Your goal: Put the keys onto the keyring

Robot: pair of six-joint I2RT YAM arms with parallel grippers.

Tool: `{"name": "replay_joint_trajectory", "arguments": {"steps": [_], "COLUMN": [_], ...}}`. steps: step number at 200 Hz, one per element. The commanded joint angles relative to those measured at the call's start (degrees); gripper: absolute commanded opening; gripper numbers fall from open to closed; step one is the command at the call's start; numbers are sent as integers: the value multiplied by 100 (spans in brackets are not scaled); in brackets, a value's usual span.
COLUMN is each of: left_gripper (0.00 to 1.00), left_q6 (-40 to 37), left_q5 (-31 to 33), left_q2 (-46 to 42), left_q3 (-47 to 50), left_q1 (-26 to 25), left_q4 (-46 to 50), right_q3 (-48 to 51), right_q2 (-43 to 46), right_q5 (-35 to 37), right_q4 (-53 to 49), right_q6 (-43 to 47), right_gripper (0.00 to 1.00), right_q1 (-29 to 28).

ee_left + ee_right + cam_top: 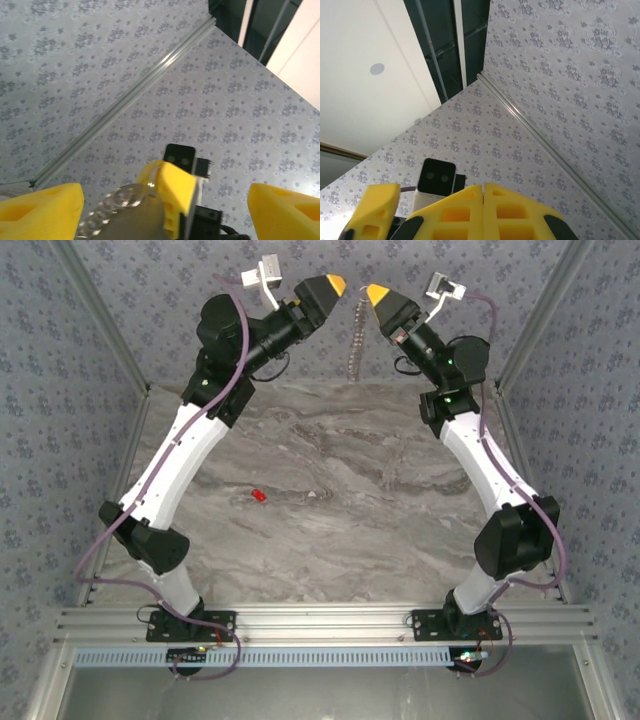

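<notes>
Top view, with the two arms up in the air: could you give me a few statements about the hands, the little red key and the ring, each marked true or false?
1. The red key lies on the table. True.
2. Both hands are down at the table. False: the left hand and the right hand are raised high, tips close together.
3. The left hand's fingers stand wide apart. True.
4. The right hand is open. False: its fingers are pressed shut, and the keyring hangs down from its tip.
5. The red key is on the keyring. False: it lies on the table, far below the ring.
</notes>
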State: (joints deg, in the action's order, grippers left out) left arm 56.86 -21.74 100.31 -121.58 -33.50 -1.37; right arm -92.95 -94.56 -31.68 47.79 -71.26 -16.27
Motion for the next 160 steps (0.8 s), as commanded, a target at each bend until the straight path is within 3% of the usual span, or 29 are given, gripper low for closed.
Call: {"name": "replay_joint_trajectory", "arguments": {"steps": [1,67,160], "left_gripper": [77,41,38], "left_q6": [0,44,-42], "left_q5": [-483,-744,-715], "left_q2": [66,207,401], "left_q3": [-200,13,-136], "left_q1": [-27,-39,-35], "left_q4": [-54,-421,-513], "right_q3": [65,199,1], "right_q2": [67,0,-359], "right_q5": [163,-21,-189], "right_q4": [533,756,1036], "right_q6": [-235,-602,-1019], "right_gripper": [0,0,0], "right_q1": [-7,-22,-19]}}
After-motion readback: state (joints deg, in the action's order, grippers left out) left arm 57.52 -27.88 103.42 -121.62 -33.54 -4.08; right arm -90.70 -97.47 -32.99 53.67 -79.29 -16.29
